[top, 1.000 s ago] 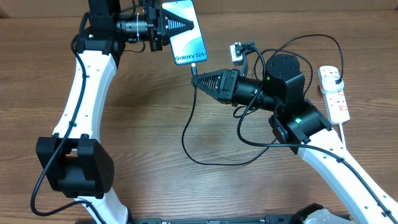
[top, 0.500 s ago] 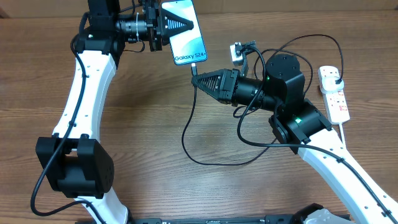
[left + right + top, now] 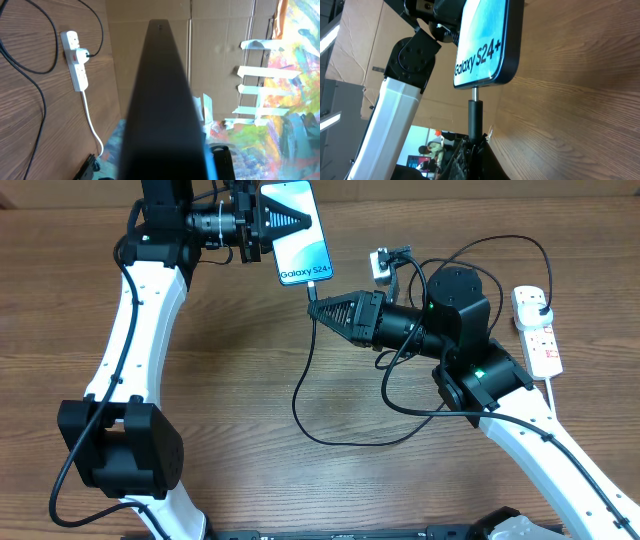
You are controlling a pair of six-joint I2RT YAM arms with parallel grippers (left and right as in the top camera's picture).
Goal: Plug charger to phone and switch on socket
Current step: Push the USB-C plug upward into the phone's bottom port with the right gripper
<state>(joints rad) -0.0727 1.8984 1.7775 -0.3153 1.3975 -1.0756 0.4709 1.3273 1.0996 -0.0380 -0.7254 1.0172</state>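
My left gripper (image 3: 285,222) is shut on the phone (image 3: 298,232), light blue screen reading "Galaxy S24+", held at the top middle of the overhead view. In the left wrist view the phone's dark edge (image 3: 162,100) fills the middle. My right gripper (image 3: 316,307) is shut on the charger's connector (image 3: 475,114), whose metal tip touches the phone's bottom edge (image 3: 485,50). The black cable (image 3: 300,395) loops down over the table. The charger's white plug (image 3: 540,303) sits in the white socket strip (image 3: 537,330) at the right; the strip also shows in the left wrist view (image 3: 76,62).
A thick white cord (image 3: 92,120) runs from the socket strip toward the table's edge. A small white camera sits on the right arm. Cardboard and a colourful sheet stand beyond the table.
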